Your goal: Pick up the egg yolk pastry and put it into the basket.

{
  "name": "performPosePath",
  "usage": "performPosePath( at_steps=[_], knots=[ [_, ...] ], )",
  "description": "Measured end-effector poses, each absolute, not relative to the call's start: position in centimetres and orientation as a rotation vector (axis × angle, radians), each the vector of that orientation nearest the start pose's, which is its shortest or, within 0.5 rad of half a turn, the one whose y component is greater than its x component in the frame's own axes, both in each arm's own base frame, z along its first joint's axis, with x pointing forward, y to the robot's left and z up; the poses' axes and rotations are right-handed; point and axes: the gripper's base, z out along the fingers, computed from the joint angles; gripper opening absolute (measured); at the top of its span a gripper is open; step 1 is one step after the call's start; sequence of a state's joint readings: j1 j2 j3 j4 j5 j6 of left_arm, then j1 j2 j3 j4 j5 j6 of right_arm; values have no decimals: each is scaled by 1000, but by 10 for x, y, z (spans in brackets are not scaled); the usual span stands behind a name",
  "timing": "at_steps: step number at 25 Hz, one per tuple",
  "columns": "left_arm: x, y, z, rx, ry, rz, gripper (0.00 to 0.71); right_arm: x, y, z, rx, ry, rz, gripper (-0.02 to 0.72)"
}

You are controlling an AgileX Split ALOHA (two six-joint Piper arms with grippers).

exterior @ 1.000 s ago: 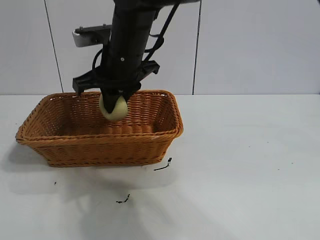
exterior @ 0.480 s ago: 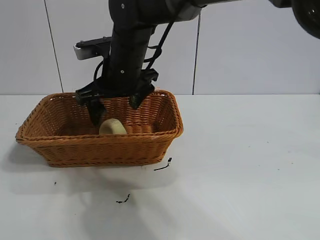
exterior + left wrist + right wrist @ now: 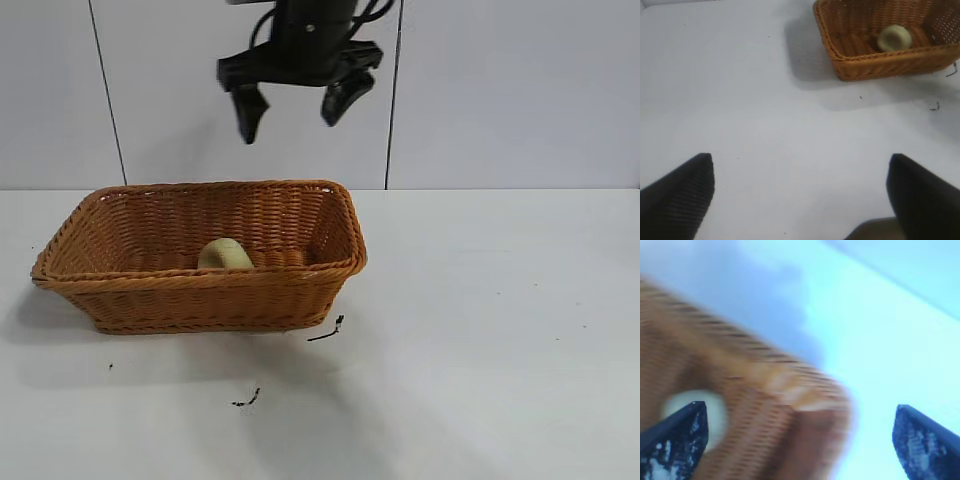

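egg yolk pastry [image 3: 225,254]: inside basket [image 3: 150,290], left-centre | right gripper [image 3: 298,103]: top centre, spread, empty | left gripper [image 3: 800,192]: spread, empty

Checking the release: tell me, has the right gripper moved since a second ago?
Yes. The right gripper rose out of the basket and now hangs above its back rim, jaws open.

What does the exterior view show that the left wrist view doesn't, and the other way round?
Exterior only: the right gripper, open and empty, up above the basket. Left wrist only: the left gripper, open over bare table, well apart from the basket. Both: the egg yolk pastry lying inside the basket, and small dark scraps on the table beside it.
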State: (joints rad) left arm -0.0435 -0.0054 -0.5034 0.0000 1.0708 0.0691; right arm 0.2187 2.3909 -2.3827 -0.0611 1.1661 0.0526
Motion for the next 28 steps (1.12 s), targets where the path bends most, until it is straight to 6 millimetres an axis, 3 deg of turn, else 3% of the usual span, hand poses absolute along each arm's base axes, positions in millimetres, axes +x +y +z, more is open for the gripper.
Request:
performPosePath(
  at_steps=[3,7,12,16,20,23,28],
  knots=[
    [-7,0,277,115,2042,16,696,516,62,247,-117,2694,-31,693],
    [-7,0,277,115,2042,16,696,518,26,250,-23,2695,-53,693],
    [-7,0,277,115,2042,16,696,510,20,274,-4,2658,-45,693],
    [-7,0,277,115,2042,16,696,486,20,293,-13,2679,-29,693],
    [-7,0,277,115,2042,16,696,440,18,325,-19,2692,-30,693],
    [-7,0,277,115,2042,16,696,390,16,352,-19,2686,-31,693],
    [-7,0,277,115,2042,16,696,297,11,365,-20,2709,-32,693]
  ],
)
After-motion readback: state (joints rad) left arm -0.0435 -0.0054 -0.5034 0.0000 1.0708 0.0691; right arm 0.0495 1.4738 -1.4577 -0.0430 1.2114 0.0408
